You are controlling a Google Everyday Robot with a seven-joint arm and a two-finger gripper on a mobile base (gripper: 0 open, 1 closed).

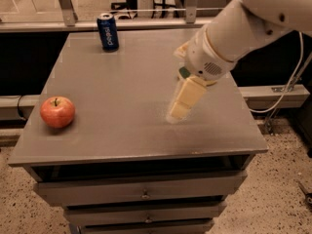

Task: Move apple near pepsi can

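The round red apple (pixel 57 111) with an orange-yellow blush and a short dark stem sits near the front left corner of the flat grey surface (pixel 122 77), close to the left edge. The upright blue Pepsi can (pixel 107 31) with white lettering and a silver top stands at the far edge, left of centre, well apart from the apple. The large white robot arm (pixel 234 33) reaches in from the upper right, above the right half of the surface. Its cream-coloured gripper (pixel 178 112) points down and slightly to the left, with its tip low over the bare surface right of centre, far from both the apple and the can. Whether it is spread or closed, I cannot tell. A small patch of a green sponge (pixel 184 72) shows just behind the wrist, the rest hidden by the arm. Below the surface are grey drawers (pixel 144 191) with small knobs, and a pale cable (pixel 287 89) hangs at the right
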